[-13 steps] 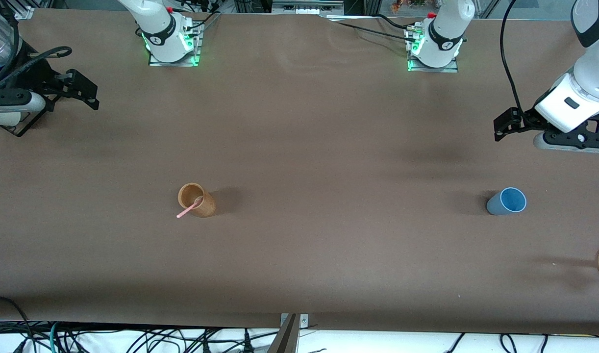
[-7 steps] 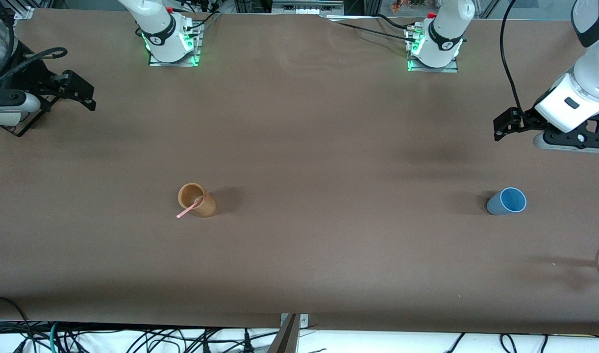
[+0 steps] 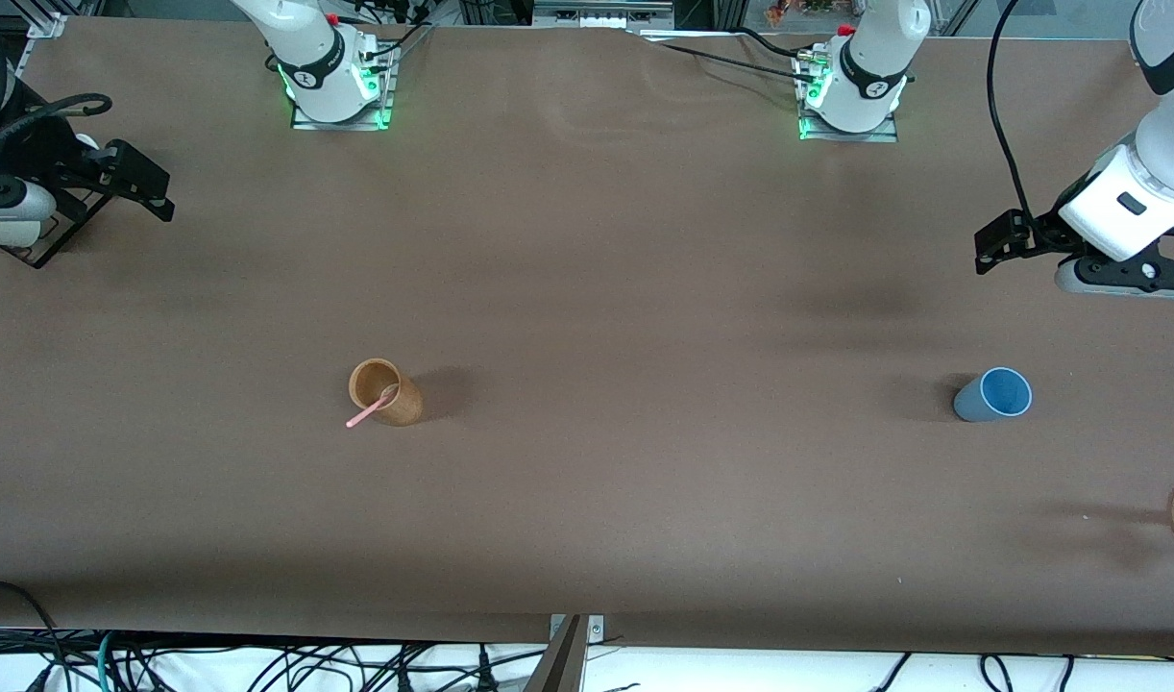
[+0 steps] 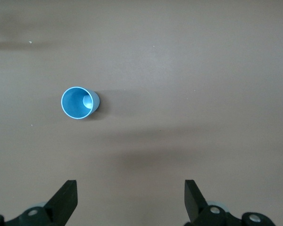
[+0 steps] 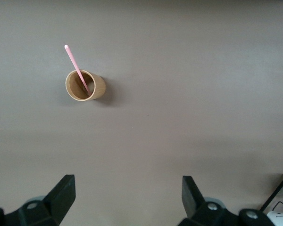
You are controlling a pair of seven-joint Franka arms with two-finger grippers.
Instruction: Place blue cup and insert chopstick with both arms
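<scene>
Left wrist view: left gripper [image 4: 129, 200] jaws wide, empty, blue cup [image 4: 79, 102] well ahead. Right gripper [image 5: 127, 200] likewise; chopstick [image 5: 77, 69] in brown cup [image 5: 86, 86].

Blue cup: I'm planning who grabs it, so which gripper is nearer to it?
Left. The left gripper hangs open over the table by the blue cup; the right gripper, also open, is at the table's right-arm end.

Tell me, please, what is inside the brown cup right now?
The chopstick stands tilted in the brown cup, its upper end sticking out over the rim. The cup's wall hides its lower tip.
</scene>
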